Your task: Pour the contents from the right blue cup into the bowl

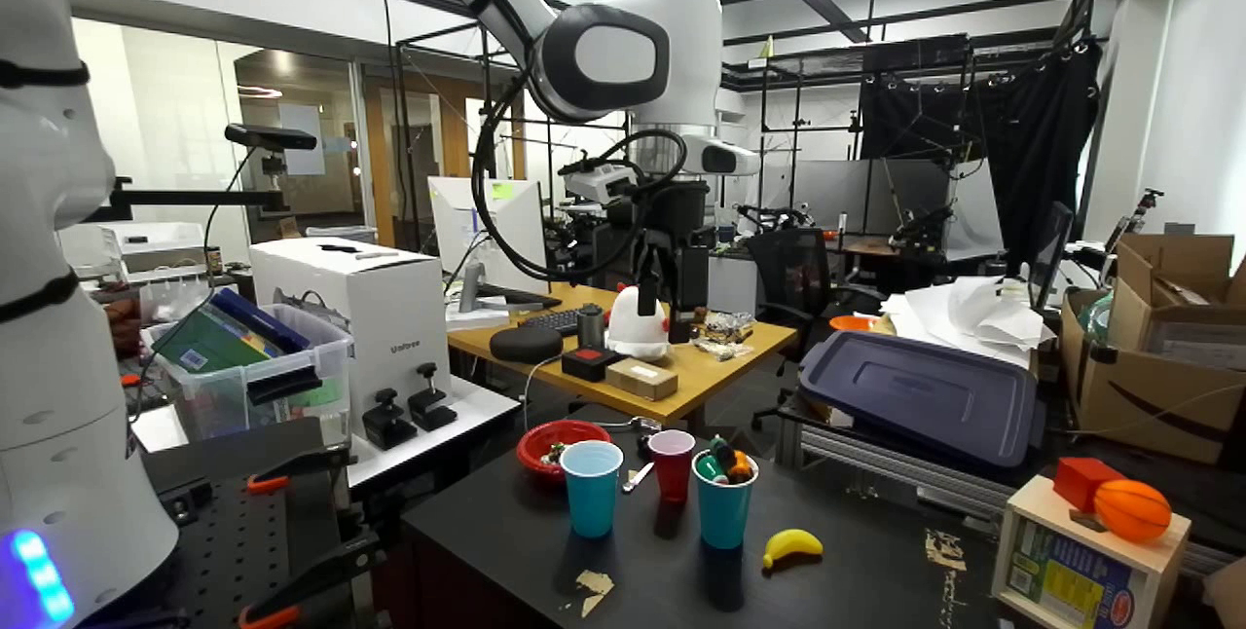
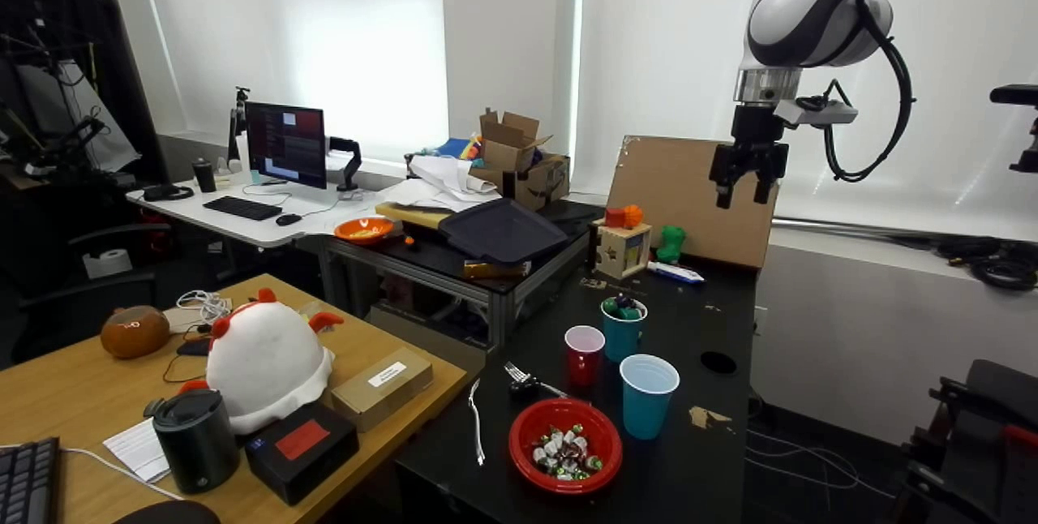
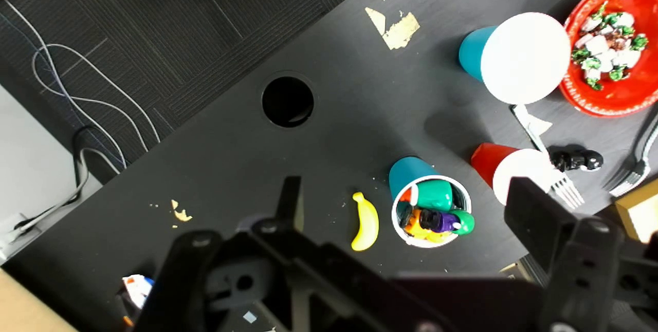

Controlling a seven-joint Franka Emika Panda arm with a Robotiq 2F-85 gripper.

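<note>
Nearest me, a dark mug [image 2: 195, 441] is standing beside a black box [image 2: 304, 455] that is lying by the right edge of a tan desk [image 2: 69, 394]. On the black desk [image 2: 685, 479], the red bowl [image 2: 527, 431] is sitting toward the near edge, holding small white, green and brown pieces [image 2: 566, 455]. Just beside it, toward the right edge, a lighter blue cup [image 2: 645, 410] is standing upright, its pale inside showing. A red cup [image 2: 582, 367] is standing farther back, and behind that the filled blue cup [image 2: 620, 343] is standing upright, small coloured toys [image 2: 621, 309] poking above its rim. Just past it a yellow banana [image 1: 793, 546] is lying flat.

High over the desk, the gripper [image 2: 743, 195] is hanging from the white arm [image 2: 799, 25], well apart from the cups; its fingers are pointing down and standing wide apart. Toward the far left corner, a wooden box [image 2: 623, 256] is carrying a red block [image 2: 615, 218] and an orange ball [image 2: 633, 216]. A brown board [image 2: 673, 195] is leaning up along the far edge.
</note>
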